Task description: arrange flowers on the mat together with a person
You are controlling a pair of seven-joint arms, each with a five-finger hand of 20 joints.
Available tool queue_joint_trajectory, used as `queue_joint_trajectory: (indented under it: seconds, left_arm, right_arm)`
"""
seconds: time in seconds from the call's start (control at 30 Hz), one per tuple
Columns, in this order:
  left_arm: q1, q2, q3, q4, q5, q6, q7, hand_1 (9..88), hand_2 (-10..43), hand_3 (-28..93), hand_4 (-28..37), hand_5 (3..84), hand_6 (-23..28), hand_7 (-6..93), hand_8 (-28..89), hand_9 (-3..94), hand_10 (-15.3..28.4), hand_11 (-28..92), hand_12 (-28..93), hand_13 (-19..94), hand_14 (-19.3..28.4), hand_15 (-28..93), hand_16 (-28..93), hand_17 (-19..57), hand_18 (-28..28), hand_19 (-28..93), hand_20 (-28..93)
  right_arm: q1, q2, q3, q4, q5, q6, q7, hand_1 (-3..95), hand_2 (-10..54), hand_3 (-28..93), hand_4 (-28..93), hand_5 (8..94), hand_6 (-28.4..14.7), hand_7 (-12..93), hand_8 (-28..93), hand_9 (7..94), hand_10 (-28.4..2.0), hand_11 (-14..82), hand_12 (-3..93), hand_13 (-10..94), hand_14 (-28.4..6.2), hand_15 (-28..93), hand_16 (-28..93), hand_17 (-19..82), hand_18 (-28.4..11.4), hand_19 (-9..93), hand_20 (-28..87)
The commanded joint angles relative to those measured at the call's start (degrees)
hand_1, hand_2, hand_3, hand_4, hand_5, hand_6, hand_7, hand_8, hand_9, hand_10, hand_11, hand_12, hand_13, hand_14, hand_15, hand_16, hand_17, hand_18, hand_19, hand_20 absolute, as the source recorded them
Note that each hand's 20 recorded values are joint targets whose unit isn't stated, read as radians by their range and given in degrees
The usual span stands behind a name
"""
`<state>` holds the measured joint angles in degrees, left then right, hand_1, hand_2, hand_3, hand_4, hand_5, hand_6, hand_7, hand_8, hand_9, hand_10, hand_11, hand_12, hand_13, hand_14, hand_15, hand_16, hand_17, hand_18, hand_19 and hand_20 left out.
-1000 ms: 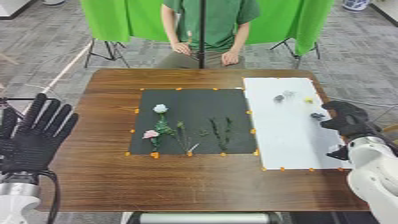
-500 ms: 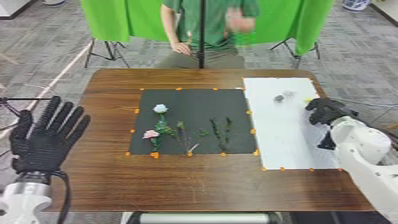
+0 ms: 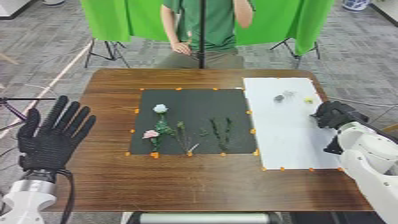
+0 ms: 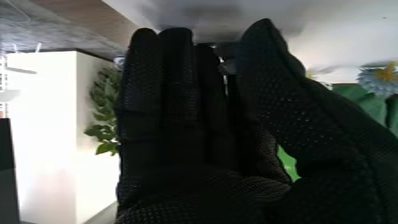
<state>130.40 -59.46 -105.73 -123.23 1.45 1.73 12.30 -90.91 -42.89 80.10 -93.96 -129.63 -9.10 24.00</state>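
Note:
My left hand [image 3: 46,149] is open beside the table's left edge, palm up. My right hand [image 3: 336,114] is over the right edge of the white mat [image 3: 280,127]. In the right wrist view my right hand [image 4: 182,135] has straight fingers, with the thumb close beside them; a small greyish bit shows between, too dark to identify. On the black mat [image 3: 187,97] lie a white flower [image 3: 160,108], a pink flower [image 3: 151,134] and several green stems [image 3: 220,135]. A grey flower [image 3: 278,98] and a yellow flower [image 3: 309,100] are on the white mat's far part.
Across the brown table [image 3: 213,187] sits a person in green with hands off the flowers. A black pole [image 3: 202,35] stands before the person. In the right wrist view a blue flower [image 4: 382,79] and green leaves [image 4: 105,112] show beside my glove.
My right hand has shifted slightly toward the mat, then a little back outward. The dark flower seen beside it earlier is out of sight. My left hand has moved slightly right. The person's hand has risen.

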Motion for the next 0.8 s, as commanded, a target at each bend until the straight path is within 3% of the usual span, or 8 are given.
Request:
queue_joint_trajectory:
  seconds: [0.03, 0.13, 0.27, 0.5, 0.57, 0.7, 0.8]
  left_arm:
    - [-1.1, 0.21, 0.97, 0.81, -0.05, 0.54, -1.11, 26.0, 10.7, 69, -28.3, 41.1, 5.7, 5.4, -8, 37.6, 14.4, 15, 9, 28, 15.3, 25, -5, -3.1, 12.8, 29, 11]
    - [-1.2, 0.2, 1.3, 0.89, -0.11, 0.93, -0.69, 26.0, 10.7, 69, -28.3, 41.1, 5.7, 5.4, -8, 37.6, 14.4, 15, 9, 28, 15.3, 25, -5, -3.1, 12.8, 29, 12]
    - [-0.6, -0.1, 1.27, 0.73, -0.21, 1.07, -0.27, 26.0, 10.6, 69, -28.3, 41.1, 5.7, 5.3, -8, 37.6, 14.3, 15, 9, 28, 15.3, 25, -5, -3.2, 12.8, 29, 12]
    - [0.2, -0.26, 0.79, 0.38, -0.13, 1.15, -0.16, 26.0, 10.7, 69, -28.3, 41.1, 5.7, 5.3, -8, 37.6, 14.4, 15, 9, 28, 15.3, 25, -5, -3.2, 12.9, 29, 12]
    - [0.8, -0.41, 0.44, 0.15, -0.18, 1.38, -0.07, 26.1, 10.6, 69, -28.3, 41.1, 5.7, 5.3, -8, 37.6, 14.4, 15, 9, 28, 15.3, 25, -5, -3.2, 12.9, 29, 11]
    - [2.0, -0.7, -0.3, -0.28, -0.4, 2.18, 0.2, 25.9, 10.6, 69, -28.3, 41.1, 5.7, 5.3, -8, 37.6, 14.4, 15, 9, 28, 15.3, 25, -5, -3.2, 12.9, 29, 11]
    - [2.2, -0.65, -0.64, -0.45, -0.2, 1.95, 0.2, 26.2, 10.6, 69, -28.3, 41.1, 5.7, 5.3, -8, 37.7, 14.4, 15, 9, 28, 15.3, 25, -5, -3.1, 12.9, 29, 11]
  right_arm:
    - [-2.0, -0.3, -3.9, 1.6, 0.6, 6.2, -2.1, 58.9, -9.5, 57, -28, 56.5, 4.5, 37, -11, 61.4, -6.9, 21.2, 17.2, 61, -2.4, 31, 29, 36, -12.6, 65, 31]
    - [-1.0, -0.3, -6.0, 2.6, -0.1, 8.4, -1.5, 61.3, -9.4, 48, -28, 58.0, 3.8, 44, -11, 67.5, -6.5, 17.7, 24.5, 63, -3.2, 33, 29, 35, -13.3, 65, 35]
    - [-1.3, -0.3, -6.8, 2.3, -1.2, 11.5, -2.3, 61.7, -5.3, 54, -28, 63.2, 4.7, 50, -9, 77.3, -5.0, 8.1, 36.7, 66, -1.0, 29, 36, 34, -13.1, 64, 38]
    - [-2.2, 0.3, -6.0, -3.4, 0.0, 16.0, -4.1, 60.4, -5.5, 59, -28, 64.4, 4.6, 50, -10, 78.6, -4.7, 7.7, 37.3, 67, -0.6, 27, 39, 34, -13.3, 65, 39]
    - [-1.6, 0.3, -6.2, -6.1, 0.4, 15.3, -6.0, 59.5, -5.7, 60, -28, 64.3, 4.6, 50, -10, 78.5, -4.7, 7.6, 37.3, 67, -0.8, 27, 39, 34, -13.5, 65, 39]
    - [1.7, -1.4, -7.6, -12.7, 4.6, 7.5, -7.9, 59.3, -5.9, 61, -28, 64.0, 4.0, 50, -9, 77.2, -5.2, 6.6, 36.1, 66, -1.1, 27, 38, 33, -13.7, 64, 38]
    - [7.6, -3.5, -12.8, -14.4, 5.1, 6.1, -10.1, 59.1, -6.1, 62, -28, 64.2, 3.7, 50, -9, 76.9, -5.3, 6.2, 35.3, 65, -1.1, 26, 38, 33, -13.7, 64, 38]
